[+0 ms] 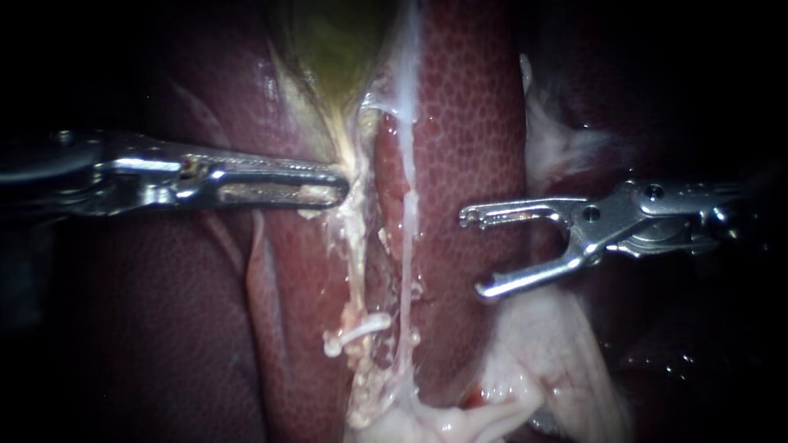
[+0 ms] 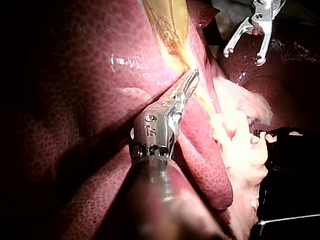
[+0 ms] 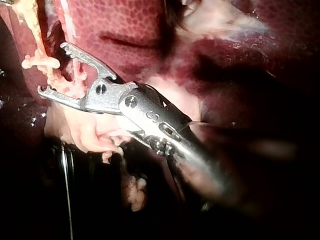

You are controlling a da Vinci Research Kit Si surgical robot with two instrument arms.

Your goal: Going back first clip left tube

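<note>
My left instrument (image 1: pixel 338 188) comes in level from the left, its jaws shut on pale tissue at the gallbladder's (image 1: pixel 328 49) narrow lower end. The left wrist view shows the same grip (image 2: pixel 191 78) on the yellow-green edge. Below it the left tube (image 1: pixel 355 246) runs down as a ragged whitish strand, with the thinner right tube (image 1: pixel 407 238) beside it. My right instrument (image 1: pixel 474 253) stands to the right of both tubes over the liver (image 1: pixel 468 123), jaws wide open and empty, touching neither tube. In the right wrist view its jaws (image 3: pixel 52 69) gape beside the strand. I make out a white clip low across the left tube.
The short pale clip (image 1: pixel 358 331) sticks out sideways low on the left tube. Pale fatty tissue (image 1: pixel 542 361) spreads below my right instrument. In the left wrist view a black object (image 2: pixel 287 165) lies beyond the pale tissue, and my right instrument (image 2: pixel 244 56) shows far off.
</note>
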